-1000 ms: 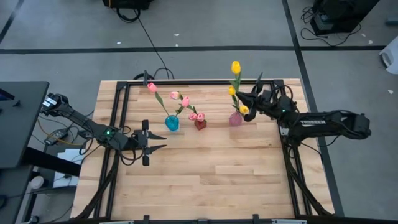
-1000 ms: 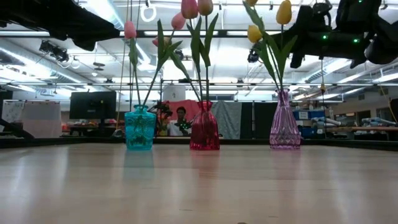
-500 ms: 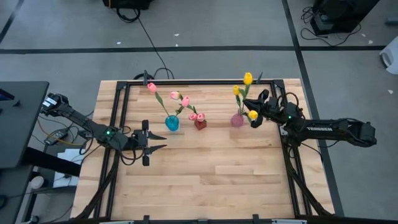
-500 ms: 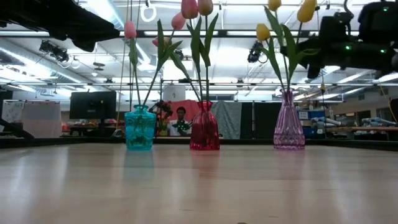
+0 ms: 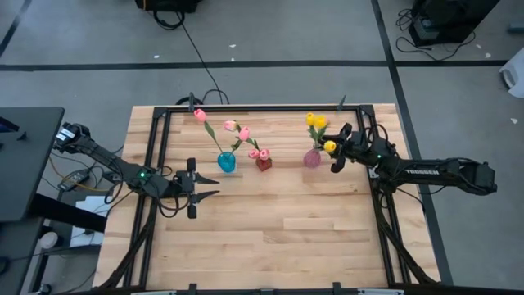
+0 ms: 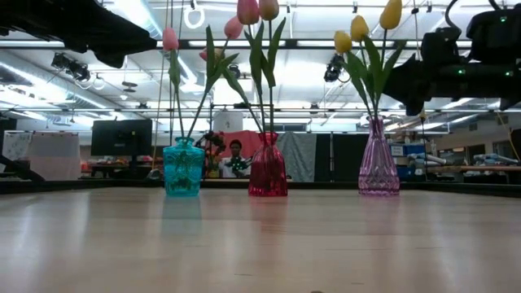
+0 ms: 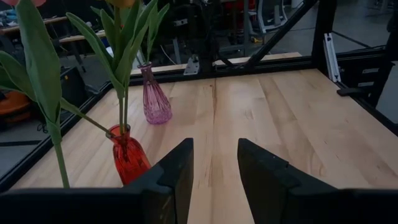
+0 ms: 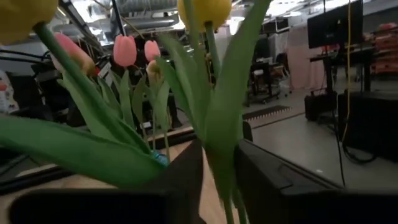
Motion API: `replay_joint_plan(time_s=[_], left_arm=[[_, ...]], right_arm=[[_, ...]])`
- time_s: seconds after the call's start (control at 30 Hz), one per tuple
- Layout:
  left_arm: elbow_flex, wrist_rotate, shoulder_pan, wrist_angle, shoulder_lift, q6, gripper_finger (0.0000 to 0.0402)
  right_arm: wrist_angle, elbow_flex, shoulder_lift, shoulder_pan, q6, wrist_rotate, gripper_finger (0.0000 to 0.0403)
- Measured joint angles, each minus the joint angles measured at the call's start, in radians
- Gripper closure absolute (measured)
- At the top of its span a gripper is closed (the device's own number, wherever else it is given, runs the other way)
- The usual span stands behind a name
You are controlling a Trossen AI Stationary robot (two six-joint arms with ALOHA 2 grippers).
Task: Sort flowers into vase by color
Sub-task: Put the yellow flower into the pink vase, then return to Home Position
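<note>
Three glass vases stand on the wooden table: teal, red and purple. Pink tulips stand in the teal and red vases. Three yellow tulips stand with their stems in the purple vase. My right gripper is just right of the purple vase, opening around one yellow tulip. My left gripper hovers open and empty at the table's left, near the teal vase. My right gripper has opened, with a yellow tulip's stem and leaf loose between its two fingers, below the head. The fingers come roughly level from the table's right and lie across the stem. The tulip stands nearly upright, leaning right, its lower end in the purple vase.
A black metal frame runs along the table's left, far and right edges. Bare wood fills the table's near half. The left wrist view shows the red vase and the purple vase ahead of the left gripper.
My right gripper has moved down and toward the table's near right with the yellow tulip. The tulip has come lower and more upright, its head now close to the other two yellow heads. The purple vase has slid slightly right.
</note>
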Motion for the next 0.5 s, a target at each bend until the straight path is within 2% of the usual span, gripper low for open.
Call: replay_joint_plan(time_s=[0.27, 0.5], left_arm=[[0.000, 0.031, -0.001, -0.001, 0.000, -0.014, 0.0270], [0.000, 0.054, -0.022, -0.004, -0.058, -0.010, 0.0270]], right_arm=[[-0.065, 0.000, -0.044, 0.000, 0.030, 0.003, 0.0209], [-0.205, 0.001, -0.187, 0.000, 0.021, 0.002, 0.0189]])
